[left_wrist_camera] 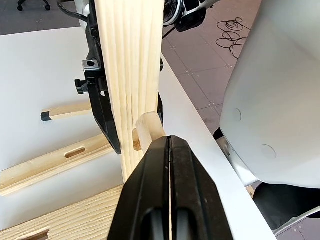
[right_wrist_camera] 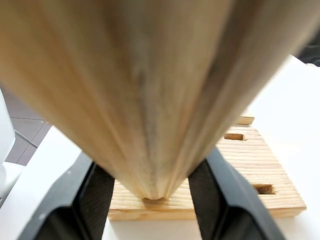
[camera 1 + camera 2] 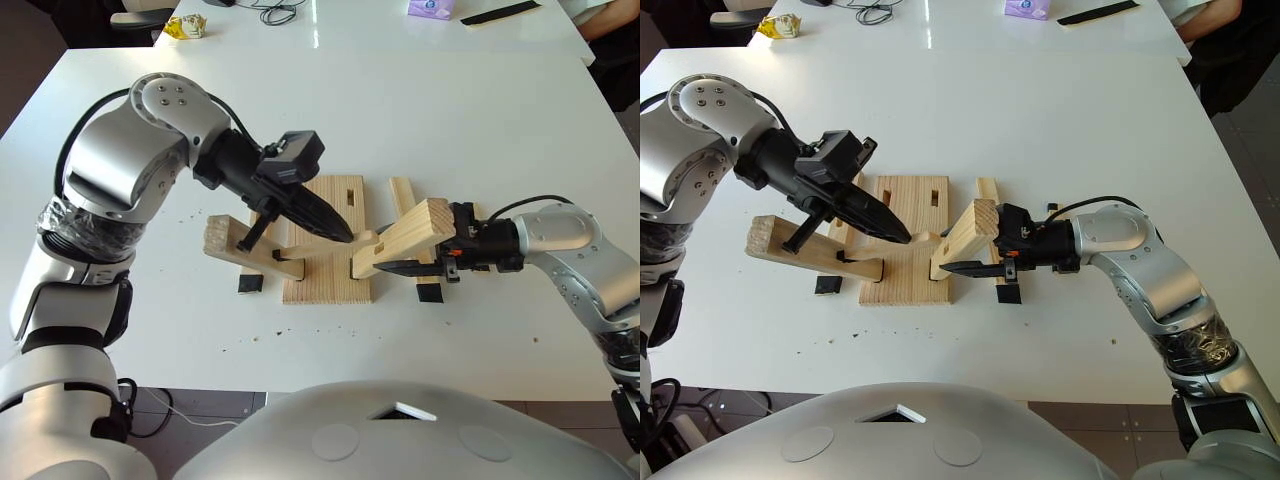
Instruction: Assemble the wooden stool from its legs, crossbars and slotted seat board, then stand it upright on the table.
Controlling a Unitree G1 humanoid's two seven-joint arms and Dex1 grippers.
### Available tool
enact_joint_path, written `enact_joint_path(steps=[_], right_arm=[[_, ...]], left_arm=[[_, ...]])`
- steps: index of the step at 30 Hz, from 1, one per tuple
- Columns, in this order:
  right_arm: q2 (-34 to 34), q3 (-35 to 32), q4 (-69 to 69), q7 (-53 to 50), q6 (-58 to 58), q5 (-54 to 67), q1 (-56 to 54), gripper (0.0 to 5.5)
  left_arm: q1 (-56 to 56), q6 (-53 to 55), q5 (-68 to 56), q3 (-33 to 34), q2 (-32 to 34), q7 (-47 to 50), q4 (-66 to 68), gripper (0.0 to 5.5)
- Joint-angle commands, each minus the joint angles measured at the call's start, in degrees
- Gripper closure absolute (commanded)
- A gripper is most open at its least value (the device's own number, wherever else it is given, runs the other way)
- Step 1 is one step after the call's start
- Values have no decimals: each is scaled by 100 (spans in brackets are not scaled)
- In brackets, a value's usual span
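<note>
The slotted seat board (image 3: 335, 195) lies flat at the table's middle. Over its near right corner my right gripper (image 3: 395, 255) is shut on a thick wooden leg (image 3: 415, 228), tilted, with its lower end at the board; the right wrist view has this leg (image 2: 150, 75) between both black fingers (image 2: 220, 190). My left gripper (image 3: 340, 232) is shut, its tip against a round crossbar (image 1: 149, 127) that meets the held leg (image 1: 130, 65). This crossbar runs left to a second leg (image 3: 225, 240) standing on the board's left. A third leg (image 3: 402, 195) lies behind the right gripper.
The black ends of two wooden pieces sit on the white table near the board's front corners. A yellow packet (image 3: 185, 27), cables (image 3: 275, 10) and a purple box (image 3: 430, 8) lie at the far edge. The table's front edge runs close below the work.
</note>
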Motion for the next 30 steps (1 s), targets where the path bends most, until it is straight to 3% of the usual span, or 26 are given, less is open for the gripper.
enact_joint_path(steps=[1,30], right_arm=[[-46,271,195,13,266,-353,193,346],[-55,258,64,7,315,-304,179,346]], left_arm=[[7,-42,140,-106,-104,22,16,550],[219,-89,526,-411,-308,177,43,550]])
